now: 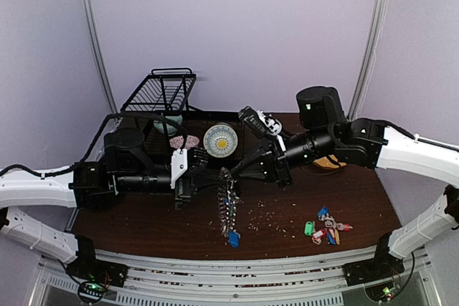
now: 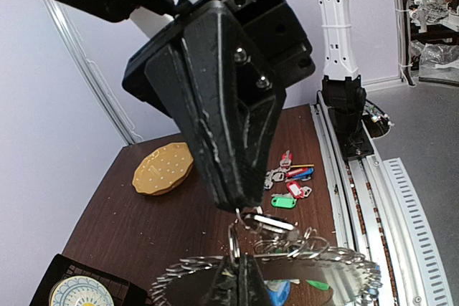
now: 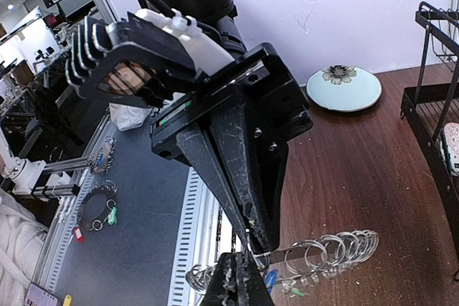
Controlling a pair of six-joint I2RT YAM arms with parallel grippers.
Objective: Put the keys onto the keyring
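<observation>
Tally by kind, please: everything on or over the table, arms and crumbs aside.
Keyring, with all that hangs on it: 1
Tagged keys, one bunch: 1
Dishes: 3
Rack: 1
Yellow disc: 1
Total: 7

At the back left of your bench (image 1: 143,223) you have a black wire rack (image 1: 161,91), with a yellow-patterned plate (image 1: 220,140) just right of it. A tan disc (image 1: 331,165) lies far right. Coloured tags (image 1: 326,226) and scattered crumbs (image 1: 269,214) sit nearer you.
</observation>
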